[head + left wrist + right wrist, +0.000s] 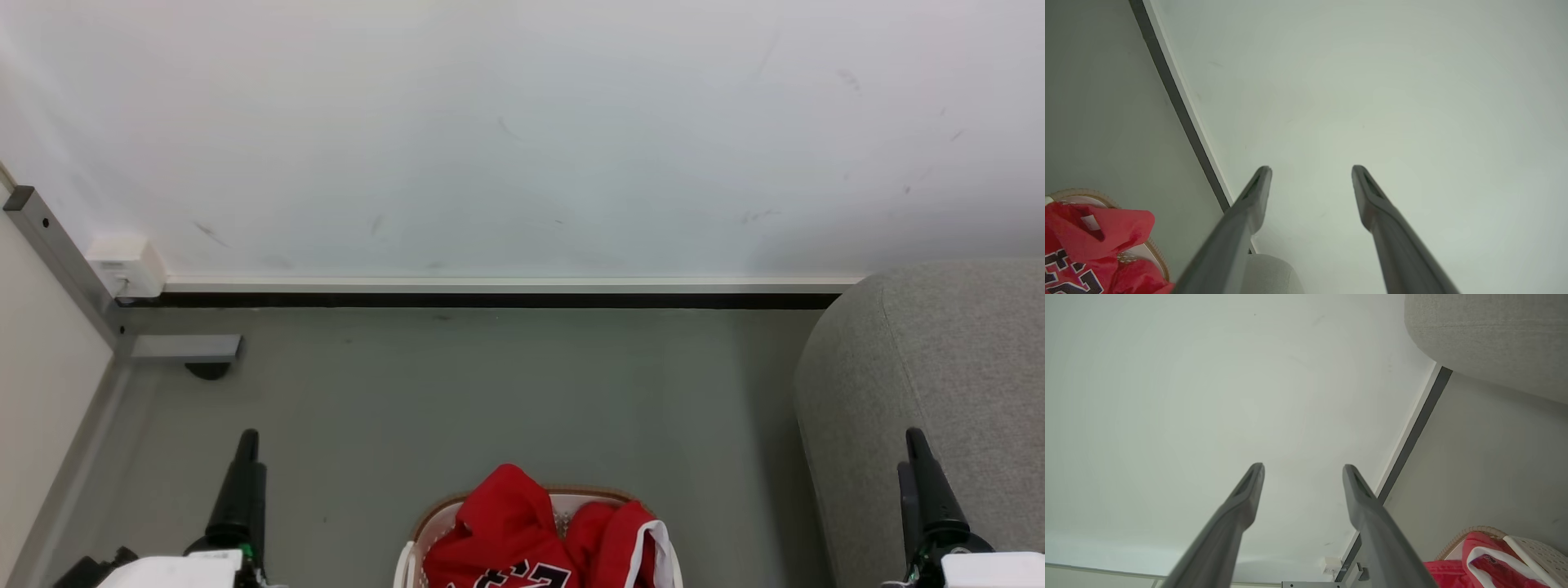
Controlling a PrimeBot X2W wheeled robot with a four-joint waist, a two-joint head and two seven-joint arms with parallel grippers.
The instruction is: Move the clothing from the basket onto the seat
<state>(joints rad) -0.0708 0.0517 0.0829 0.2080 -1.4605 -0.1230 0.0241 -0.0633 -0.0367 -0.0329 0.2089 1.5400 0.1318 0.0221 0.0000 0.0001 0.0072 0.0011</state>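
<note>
Left gripper and right gripper, jaws wide apart and empty; clothing in the basket.

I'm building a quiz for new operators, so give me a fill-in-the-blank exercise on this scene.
1. The clothing in the basket is ____ in colour.
2. The seat stands to the robot's ____ of the basket.
3. The left gripper and the right gripper both stand ____.
Missing words: red; right; open.
</note>
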